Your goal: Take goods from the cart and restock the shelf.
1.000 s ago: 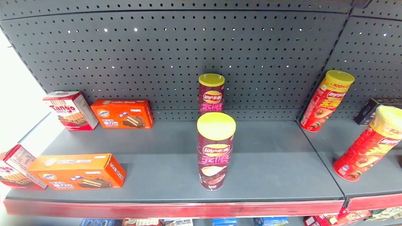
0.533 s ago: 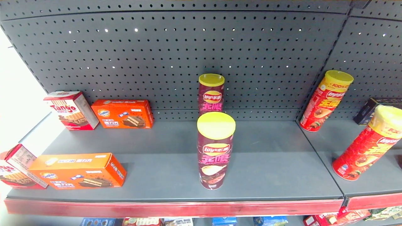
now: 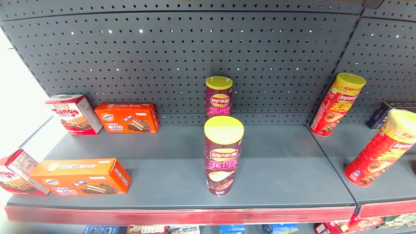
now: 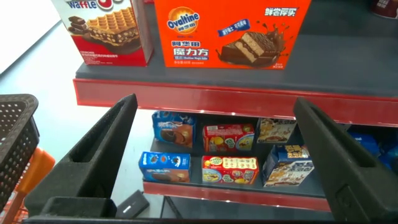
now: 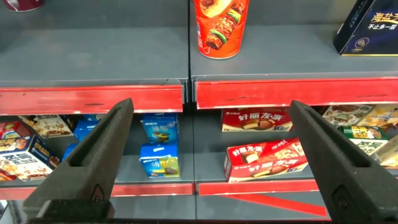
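Two maroon chip cans with yellow lids stand upright mid-shelf, one near the front [image 3: 223, 156] and one at the back panel [image 3: 218, 96]. The grey shelf [image 3: 279, 175] has a red front strip. My left gripper [image 4: 216, 106] is open and holds nothing; it faces the shelf's front edge below an orange chocolate-wafer box [image 4: 231, 34] and a waffle box [image 4: 106, 28]. My right gripper [image 5: 211, 107] is also open and holds nothing, in front of the neighbouring bay under a red chip can [image 5: 217, 28]. A dark mesh basket [image 4: 13, 146] stands off to one side.
Orange boxes [image 3: 81, 177] [image 3: 126, 117] and red wafer boxes [image 3: 73, 113] [image 3: 18, 174] sit on the shelf's left. Two red cans [image 3: 339, 104] [image 3: 380, 152] and a dark box [image 3: 378, 114] fill the right bay. Lower shelves hold several small boxes [image 5: 267, 158]. Bare shelf lies on both sides of the maroon cans.
The head view shifted very slightly a second ago; the goods on the shelf have not moved.
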Controlling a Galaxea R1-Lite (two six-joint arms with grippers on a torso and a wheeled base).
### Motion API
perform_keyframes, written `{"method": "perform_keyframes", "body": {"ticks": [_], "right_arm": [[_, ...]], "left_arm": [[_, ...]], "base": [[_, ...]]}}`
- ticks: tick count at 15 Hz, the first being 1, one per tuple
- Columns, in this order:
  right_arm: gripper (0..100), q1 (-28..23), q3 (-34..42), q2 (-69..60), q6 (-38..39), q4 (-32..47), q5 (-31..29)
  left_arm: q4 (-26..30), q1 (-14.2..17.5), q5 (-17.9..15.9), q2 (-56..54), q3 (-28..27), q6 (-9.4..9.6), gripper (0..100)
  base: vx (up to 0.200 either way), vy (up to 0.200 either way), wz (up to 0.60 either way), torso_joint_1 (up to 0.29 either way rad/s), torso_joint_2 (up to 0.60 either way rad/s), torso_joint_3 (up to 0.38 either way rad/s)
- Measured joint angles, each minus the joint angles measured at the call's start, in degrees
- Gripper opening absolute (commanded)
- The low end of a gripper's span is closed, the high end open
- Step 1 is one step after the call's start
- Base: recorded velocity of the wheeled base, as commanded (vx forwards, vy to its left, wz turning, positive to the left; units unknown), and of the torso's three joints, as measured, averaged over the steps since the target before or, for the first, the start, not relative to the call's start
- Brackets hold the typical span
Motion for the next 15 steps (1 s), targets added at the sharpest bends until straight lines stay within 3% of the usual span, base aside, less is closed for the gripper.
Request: {"method": "perform_keyframes", "body": {"ticks": [15], "right_arm": [[100,0.0,0.0,0.0,0.0,0.0,0.0]], "left_arm": [[0.0,0.0,0.0,0.0,0.0,-0.04,100]], "base": [[0.0,0.0,0.0,0.0,0.0,0.0]]}}
